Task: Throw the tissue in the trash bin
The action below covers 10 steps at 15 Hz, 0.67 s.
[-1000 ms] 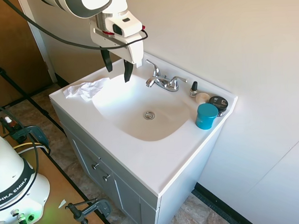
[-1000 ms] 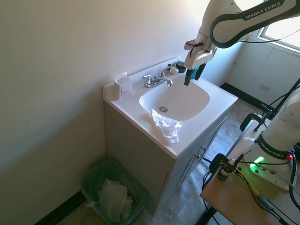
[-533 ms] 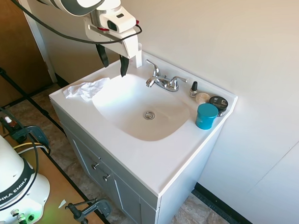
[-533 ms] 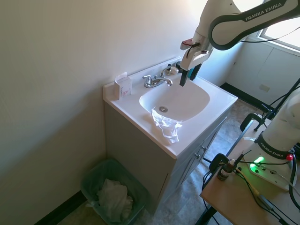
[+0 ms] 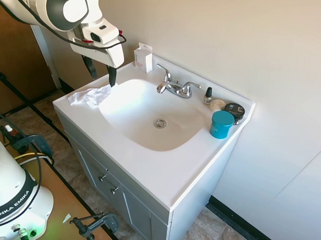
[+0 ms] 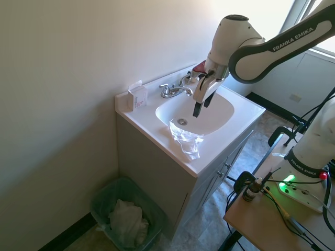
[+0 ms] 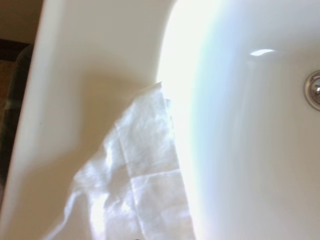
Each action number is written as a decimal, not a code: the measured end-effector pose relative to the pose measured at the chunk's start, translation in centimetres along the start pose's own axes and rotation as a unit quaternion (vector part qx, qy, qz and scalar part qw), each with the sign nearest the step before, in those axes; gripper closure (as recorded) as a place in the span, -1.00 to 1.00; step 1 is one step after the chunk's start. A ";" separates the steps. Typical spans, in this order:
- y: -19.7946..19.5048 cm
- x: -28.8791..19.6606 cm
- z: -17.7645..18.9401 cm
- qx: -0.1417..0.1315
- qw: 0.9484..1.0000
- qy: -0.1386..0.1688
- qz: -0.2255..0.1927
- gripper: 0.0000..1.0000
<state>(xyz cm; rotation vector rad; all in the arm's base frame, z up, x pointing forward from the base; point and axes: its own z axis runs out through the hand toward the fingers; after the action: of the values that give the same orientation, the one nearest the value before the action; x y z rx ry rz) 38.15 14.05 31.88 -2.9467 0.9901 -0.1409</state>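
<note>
Trash bin [image 6: 125,209]: it stands on the floor at the left of the vanity in the second exterior view, beside the wall, with crumpled white paper [image 6: 125,220] inside.
Tissue [image 5: 91,95]: a wrinkled white wad lying on the counter at the left end of the sink, one corner reaching the edge of the basin; in the second exterior view [image 6: 187,139] part of it hangs over the front edge of the counter.
Gripper [image 5: 101,73]: it hangs above the tissue, apart from it, fingers pointing down and spread wide, holding nothing.
Carton [image 5: 143,57]: small, white with red print, upright at the back corner of the counter.
Sink [image 5: 151,167]: white basin with a metal drain [image 5: 160,123] in the middle.
Faucet [image 5: 175,87]: chrome, behind the basin.
Right corner: a small dark bottle [image 5: 207,94], a black round tin [image 5: 234,111] and a teal jar [image 5: 222,123] stand close together.
</note>
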 end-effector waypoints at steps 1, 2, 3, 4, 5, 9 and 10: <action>-0.5 -1.1 0.7 -0.001 1.000 -0.002 -0.004 -1.00; -1.2 -2.3 1.3 -0.001 1.000 -0.003 -0.009 -1.00; -1.8 -3.5 1.8 -0.001 1.000 -0.004 -0.013 -1.00; -2.4 -4.7 2.2 -0.002 1.000 -0.004 -0.017 -1.00; -2.8 -5.5 2.7 -0.004 1.000 -0.002 -0.020 -1.00; -3.4 -7.0 5.0 -0.018 1.000 0.001 -0.024 -1.00; -3.6 -7.2 5.4 -0.021 0.999 0.001 -0.025 -1.00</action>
<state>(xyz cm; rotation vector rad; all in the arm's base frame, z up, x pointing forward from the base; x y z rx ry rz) 35.09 21.29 26.12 -3.0106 0.9306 -0.1257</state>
